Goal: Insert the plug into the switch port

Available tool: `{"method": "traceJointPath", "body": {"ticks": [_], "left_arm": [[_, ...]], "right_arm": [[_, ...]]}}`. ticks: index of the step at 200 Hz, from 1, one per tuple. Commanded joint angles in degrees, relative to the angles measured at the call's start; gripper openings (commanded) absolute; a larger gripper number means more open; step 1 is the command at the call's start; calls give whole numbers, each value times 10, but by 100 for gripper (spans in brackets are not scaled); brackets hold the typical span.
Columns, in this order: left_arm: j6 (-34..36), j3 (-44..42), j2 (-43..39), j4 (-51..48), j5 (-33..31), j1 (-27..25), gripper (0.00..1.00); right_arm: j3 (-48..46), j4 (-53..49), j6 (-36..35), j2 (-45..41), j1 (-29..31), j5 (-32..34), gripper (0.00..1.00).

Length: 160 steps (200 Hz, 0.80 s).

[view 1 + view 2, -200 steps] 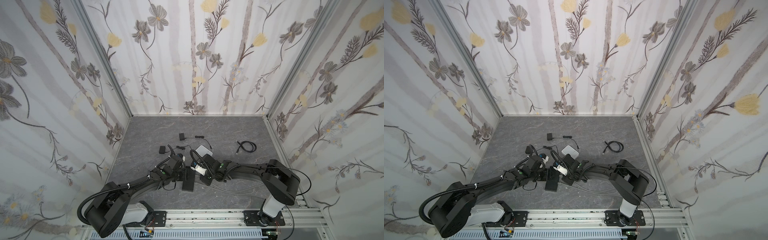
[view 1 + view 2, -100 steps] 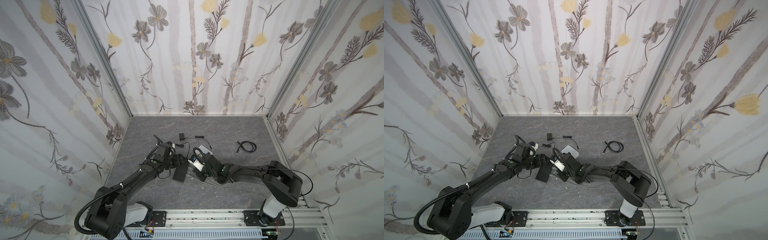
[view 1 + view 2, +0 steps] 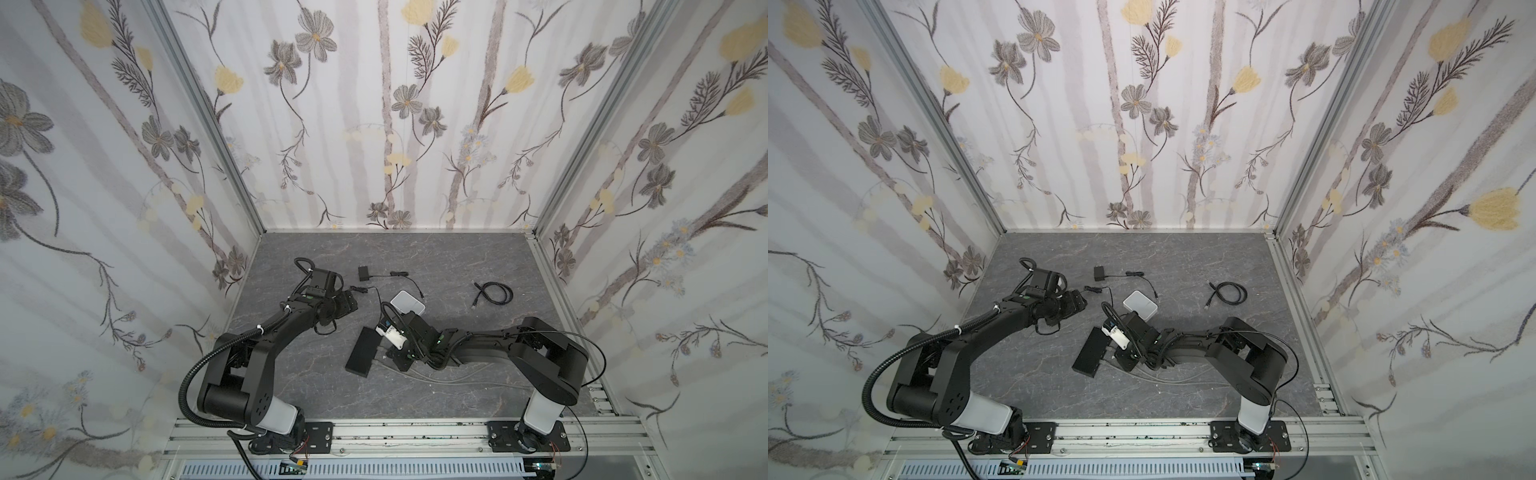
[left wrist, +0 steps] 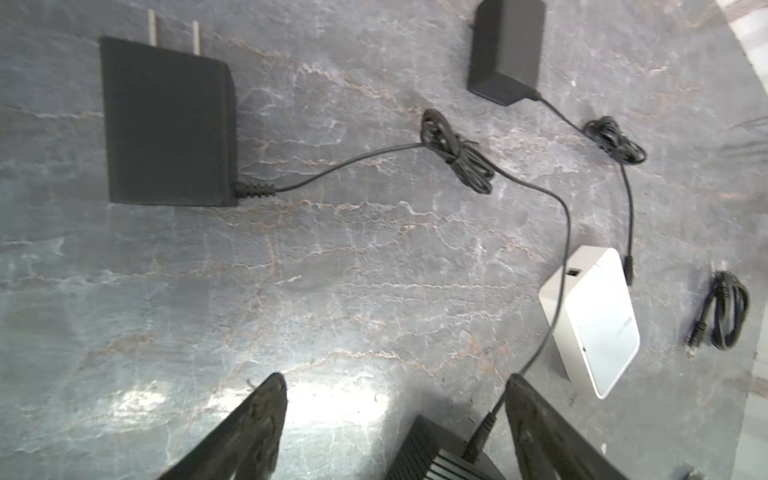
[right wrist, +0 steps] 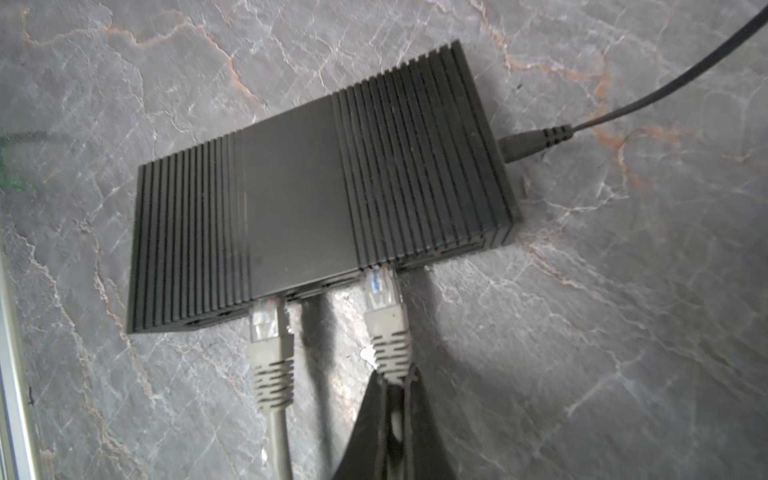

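Right hand point(image 5: 392, 384): pinching the boot tail of the grey Ethernet plug point(image 5: 384, 316), directly behind it.
Plug axis: runs straight from the hand into the port face of the black switch point(image 5: 299, 195). Its clear tip partly shows, so it is probably not fully seated.
Ports: a second Ethernet plug point(image 5: 268, 332) occupies a neighbouring port, and a barrel power plug point(image 5: 528, 143) enters the end face.
Left hand point(image 4: 395, 386): spread and empty above the bench point(image 4: 332, 270), near the power adapter point(image 4: 166, 120). The right arm is nearer.

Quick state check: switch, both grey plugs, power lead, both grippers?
switch: flat on the table.
held plug: tip in a port, seating unclear.
second plug: in another port, not held.
power lead: plugged into the switch's end.
left gripper: open, empty.
right gripper: shut on the held plug's boot.
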Motion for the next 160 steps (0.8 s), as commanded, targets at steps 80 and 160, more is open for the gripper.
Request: {"method": "traceJointPath", "body": {"ticks": [80, 160], "left_arm": [[-18, 88, 159, 16, -27, 47, 83], [-12, 168, 239, 11, -14, 134, 81]], "right_arm": [[18, -30, 10, -4, 0, -42, 42], [-83, -61, 28, -225, -4, 32, 42]]}}
